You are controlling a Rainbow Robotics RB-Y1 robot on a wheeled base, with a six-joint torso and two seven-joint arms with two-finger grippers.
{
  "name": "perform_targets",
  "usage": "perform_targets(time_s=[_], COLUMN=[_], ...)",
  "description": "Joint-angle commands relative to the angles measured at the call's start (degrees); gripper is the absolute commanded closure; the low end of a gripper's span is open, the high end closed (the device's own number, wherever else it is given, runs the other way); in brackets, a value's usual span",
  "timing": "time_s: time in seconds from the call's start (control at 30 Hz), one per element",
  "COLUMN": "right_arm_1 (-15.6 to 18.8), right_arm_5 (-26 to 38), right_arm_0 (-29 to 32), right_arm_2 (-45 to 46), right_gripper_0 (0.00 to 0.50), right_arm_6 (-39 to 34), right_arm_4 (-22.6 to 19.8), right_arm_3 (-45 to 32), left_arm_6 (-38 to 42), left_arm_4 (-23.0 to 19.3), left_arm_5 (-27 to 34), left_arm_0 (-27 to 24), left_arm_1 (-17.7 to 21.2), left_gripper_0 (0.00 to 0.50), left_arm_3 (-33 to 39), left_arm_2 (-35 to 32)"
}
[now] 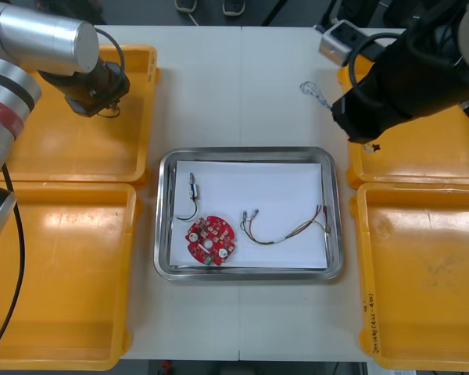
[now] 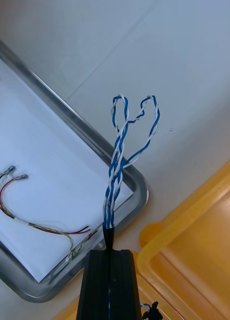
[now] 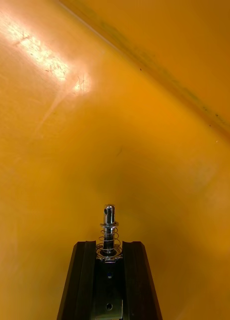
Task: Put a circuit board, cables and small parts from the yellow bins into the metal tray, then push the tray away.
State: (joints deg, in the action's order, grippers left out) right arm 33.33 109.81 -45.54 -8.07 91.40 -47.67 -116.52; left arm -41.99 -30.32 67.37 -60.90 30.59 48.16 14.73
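Evidently both arms are carrying loads. The right gripper [image 2: 110, 254], at the far right yellow bin's [image 1: 422, 160] inner edge, is clamped on one end of the twisted blue and white cable [image 2: 120, 165], probably so its loops hang free for dropping into the metal tray [image 1: 248, 153] beside the circuit board [image 1: 210, 241]. The left gripper [image 3: 109, 246] pinches a small metal part [image 3: 109, 225] over the far left yellow bin [image 1: 78, 148]. Handwriting on the near right bin's rim [image 1: 366, 328] is too small to read.
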Motion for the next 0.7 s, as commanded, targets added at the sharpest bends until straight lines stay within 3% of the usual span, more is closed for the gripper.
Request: perform_targets(time_s=[0.03, 0.4, 0.7], right_arm_1=[0.59, -3.19, -3.63], right_arm_5=[0.19, 0.19, -8.47], right_arm_0=[-0.07, -0.69, -0.69], right_arm_2=[-6.52, -12.93, -20.49], right_gripper_0=[0.500, 0.500, 0.500], right_arm_6=[7.30, 20.48, 27.60], right_arm_4=[-0.49, 4.43, 8.73], right_arm_3=[-2.92, -1.69, 3.50], left_arm_6=[-6.09, -8.02, -8.46], left_arm_4=[-1.23, -2.99, -4.13], left_arm_5=[4.62, 14.20, 22.19], left_arm_0=[-2.21, -0.19, 3.06], left_arm_1=[4.13, 6.85, 7.99], left_gripper_0=[0.500, 0.500, 0.500], left_arm_3=[5.02, 14.07, 24.71], left_arm_2=[-3.04, -6.11, -6.38])
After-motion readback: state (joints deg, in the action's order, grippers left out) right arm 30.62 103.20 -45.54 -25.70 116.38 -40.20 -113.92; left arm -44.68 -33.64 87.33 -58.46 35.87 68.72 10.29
